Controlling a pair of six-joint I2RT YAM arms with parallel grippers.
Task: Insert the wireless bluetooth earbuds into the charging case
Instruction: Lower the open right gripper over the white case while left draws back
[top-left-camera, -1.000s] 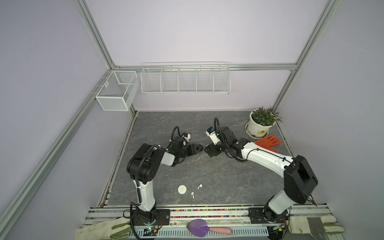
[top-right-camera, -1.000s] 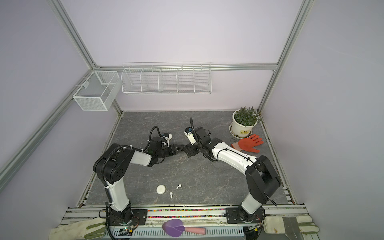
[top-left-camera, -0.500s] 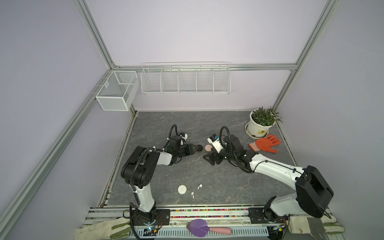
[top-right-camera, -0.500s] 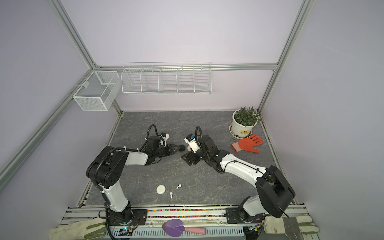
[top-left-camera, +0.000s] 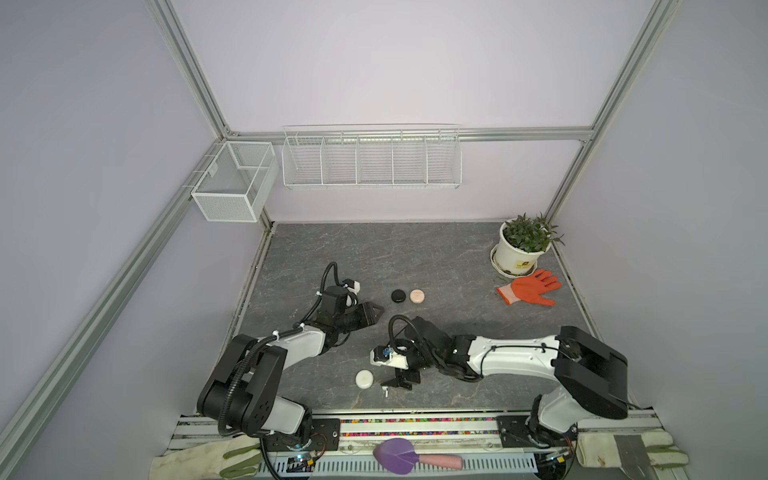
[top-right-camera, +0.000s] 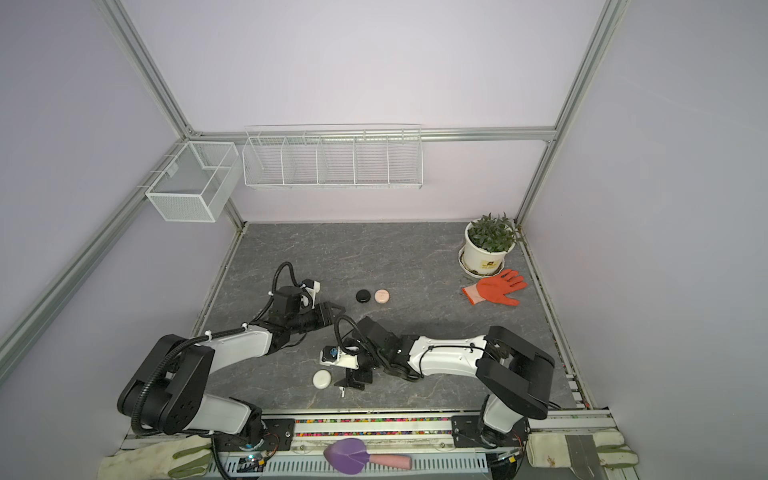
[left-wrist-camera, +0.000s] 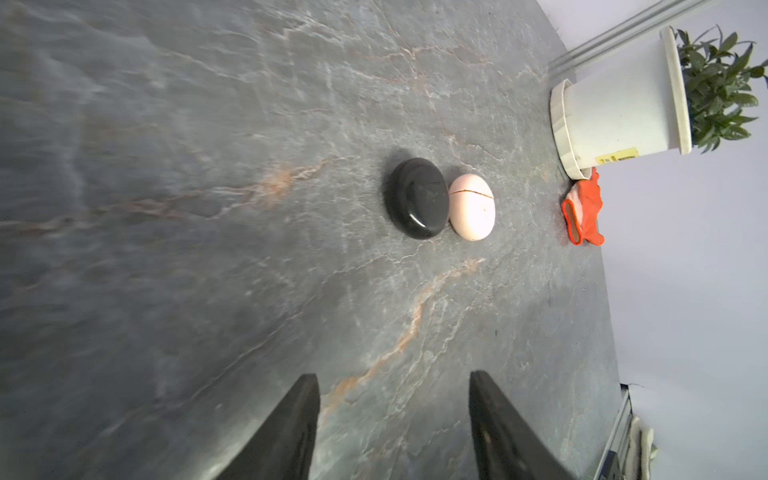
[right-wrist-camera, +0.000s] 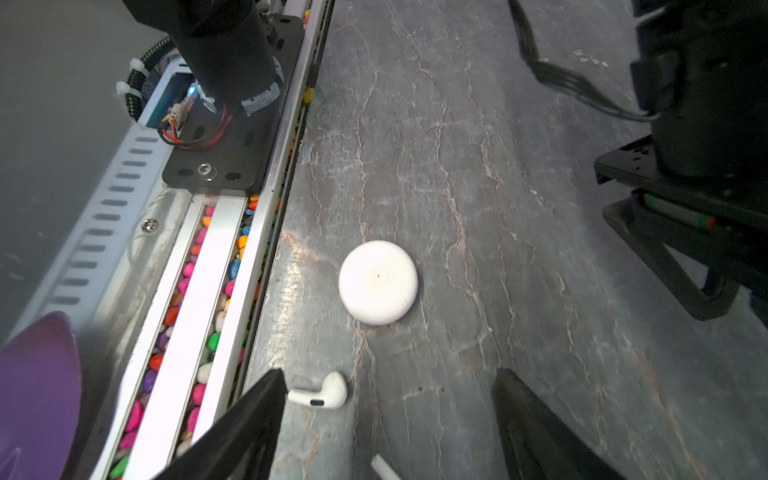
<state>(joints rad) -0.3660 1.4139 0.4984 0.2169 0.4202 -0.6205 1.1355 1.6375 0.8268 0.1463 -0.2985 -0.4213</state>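
A white earbud (right-wrist-camera: 322, 395) lies on the dark stone table (right-wrist-camera: 478, 166), just inside one finger of my right gripper (right-wrist-camera: 390, 376). The stem of a second white earbud (right-wrist-camera: 384, 467) shows between the jaws. That gripper is open and holds nothing. The round white charging case (right-wrist-camera: 378, 282), shut, lies just beyond it. Both top views show the white case (top-left-camera: 364, 379), an earbud (top-left-camera: 385, 390) and the right gripper (top-left-camera: 395, 383) near the front edge. My left gripper (left-wrist-camera: 392, 386) is open and empty. It points at the shut black case (left-wrist-camera: 419, 198) and pink case (left-wrist-camera: 472, 206), a little ahead of it.
A potted plant (top-left-camera: 524, 245) and an orange glove (top-left-camera: 530, 286) sit at the back right. Along the front edge runs a metal rail with coloured pebbles (right-wrist-camera: 199, 299), and a purple scoop (top-left-camera: 397, 455) lies beyond it. Wire baskets (top-left-camera: 370, 158) hang on the back wall.
My right arm swung from the table's middle back to the front edge, over the white earbuds. My left gripper drew back, and the black and pink cases now lie uncovered.
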